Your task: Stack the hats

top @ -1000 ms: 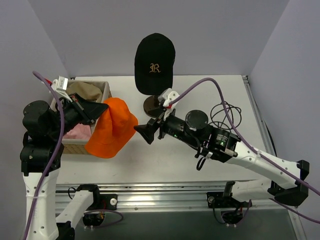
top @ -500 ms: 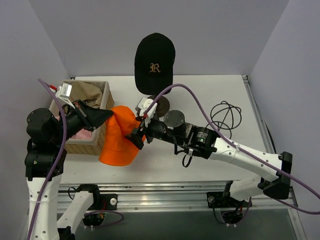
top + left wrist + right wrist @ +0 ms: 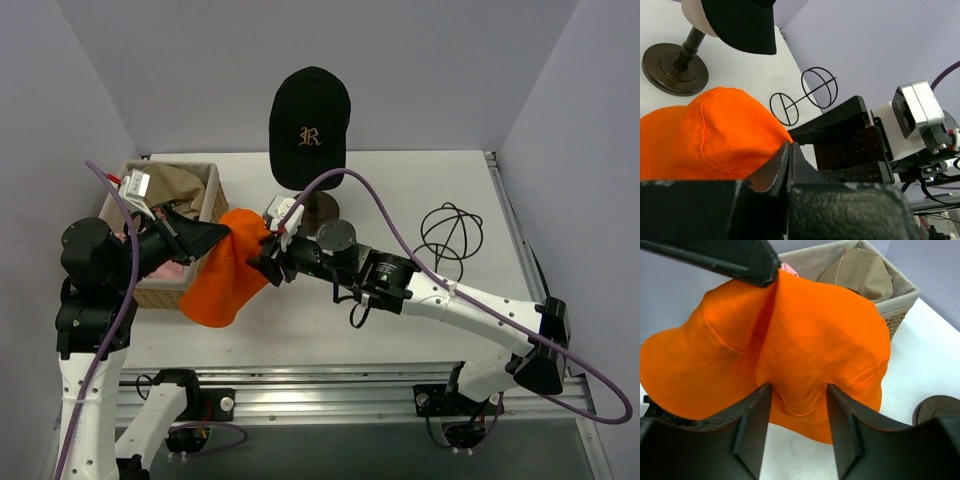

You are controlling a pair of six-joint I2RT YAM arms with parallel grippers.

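The orange hat (image 3: 222, 272) hangs above the table beside the basket, with my left gripper (image 3: 228, 236) shut on its upper edge (image 3: 705, 130). My right gripper (image 3: 266, 262) is at its right side. In the right wrist view the two fingers stand partly apart, one on each side of a bunched fold of the orange hat (image 3: 805, 340), touching the cloth (image 3: 799, 387). The black cap (image 3: 310, 125) with a gold "R" sits on the head form at the back. A tan cap (image 3: 170, 182) and a pink hat (image 3: 182, 270) lie in the basket.
The wicker basket (image 3: 165, 295) stands at the left, with its corner (image 3: 900, 305) just behind the orange hat. The head form's dark round base (image 3: 675, 67) is right behind my right gripper. A black wire frame (image 3: 450, 232) lies at the right of the table.
My left gripper carried the orange hat slightly away from the basket and down. My right arm reached left to the hat, and its jaws narrowed around a fold.
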